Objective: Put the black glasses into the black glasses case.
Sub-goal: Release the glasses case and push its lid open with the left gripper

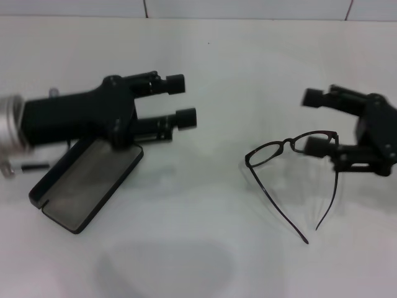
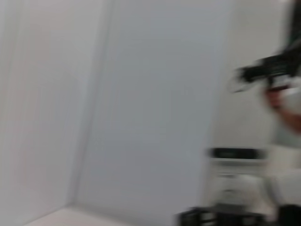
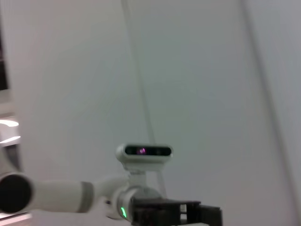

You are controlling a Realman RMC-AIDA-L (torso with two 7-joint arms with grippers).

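Observation:
The black glasses (image 1: 289, 144) stand on the white table (image 1: 205, 261) at the right in the head view, with the temple arms stretched towards the front edge. My right gripper (image 1: 314, 121) is open high above the table, and its lower finger (image 1: 317, 146) overlaps the glasses' right lens in the head view. The black glasses case (image 1: 87, 183) lies open at the left with its grey lining up. My left gripper (image 1: 181, 100) is open and empty, and its body hovers over the case's far end. Neither wrist view shows the glasses or the case.
The table's far edge meets a white wall at the top of the head view. The right wrist view shows my left wrist camera (image 3: 143, 151) and a white arm. The left wrist view shows a blurred wall and dark shapes at its edge.

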